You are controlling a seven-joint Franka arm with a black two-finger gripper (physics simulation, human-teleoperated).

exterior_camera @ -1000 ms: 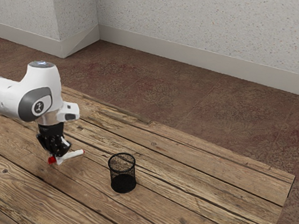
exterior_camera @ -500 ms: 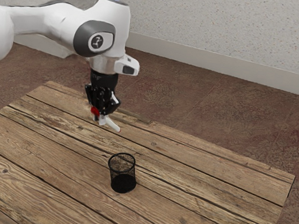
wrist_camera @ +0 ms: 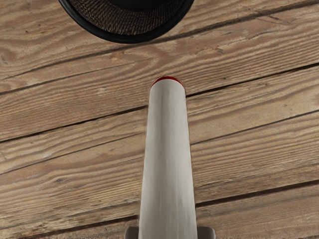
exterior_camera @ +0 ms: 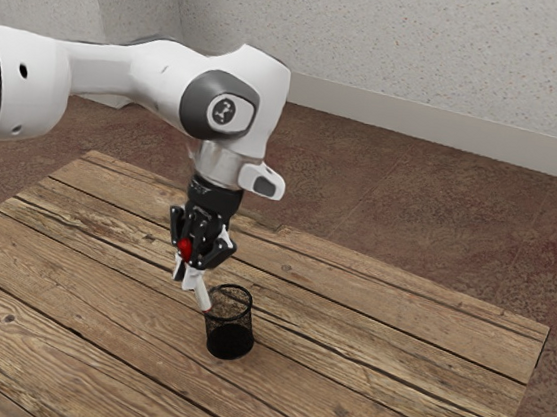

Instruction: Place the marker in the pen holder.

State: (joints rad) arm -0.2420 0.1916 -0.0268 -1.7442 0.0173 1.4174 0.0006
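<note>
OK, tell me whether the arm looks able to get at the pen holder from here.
Probably yes: the gripper holds the marker close to the pen holder, which stands upright with nothing covering its mouth. The marker slants, though, and isn't over that mouth.

Marker (exterior_camera: 203, 295): white barrel, red at both ends, held tilted in my gripper (exterior_camera: 187, 276), free end angled down near the pen holder (exterior_camera: 229, 341) (I read it short of the rim). Holder: round black mesh, open-topped, upright on the tabletop (exterior_camera: 391, 367).
</note>
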